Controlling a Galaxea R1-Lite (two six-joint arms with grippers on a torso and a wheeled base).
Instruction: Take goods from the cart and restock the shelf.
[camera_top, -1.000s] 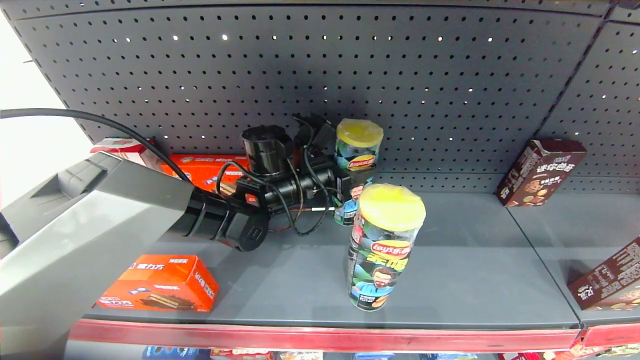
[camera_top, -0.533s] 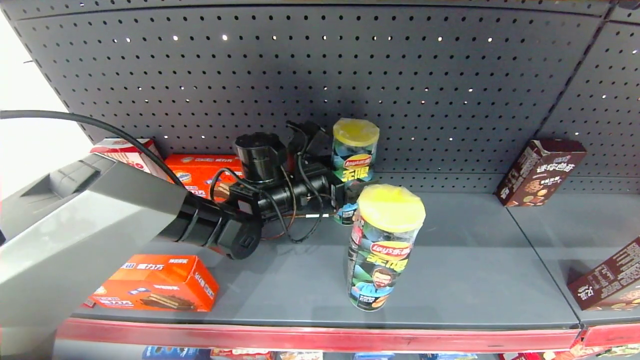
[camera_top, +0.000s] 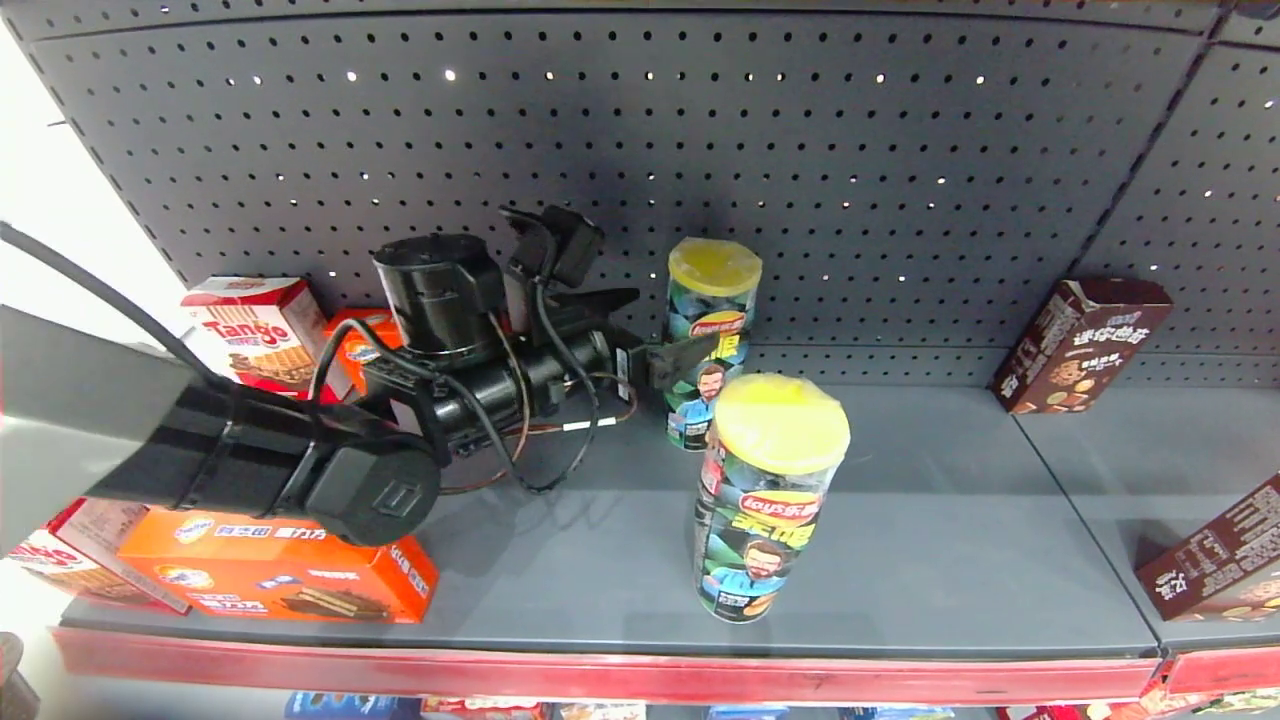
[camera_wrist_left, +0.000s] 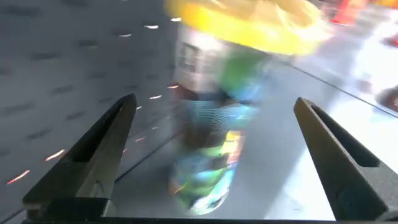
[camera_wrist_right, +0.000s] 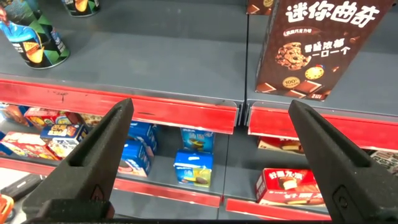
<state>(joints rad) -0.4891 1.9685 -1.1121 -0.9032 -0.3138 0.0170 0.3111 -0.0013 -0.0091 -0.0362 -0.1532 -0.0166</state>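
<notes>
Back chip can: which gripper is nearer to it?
Left. The left gripper is open right beside the back chip can. The right gripper is before the front edge of the shelf, facing the brown box.

An orange wafer box (camera_top: 300, 585) is seen lying flat at front left. A brown biscuit box (camera_top: 1080, 345) is seen tilted near the perforated back panel (camera_top: 800, 150).

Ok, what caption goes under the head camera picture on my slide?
Left gripper, jaws open, by the rear chip can on the grey shelf; front chip can stands nearer.
</notes>
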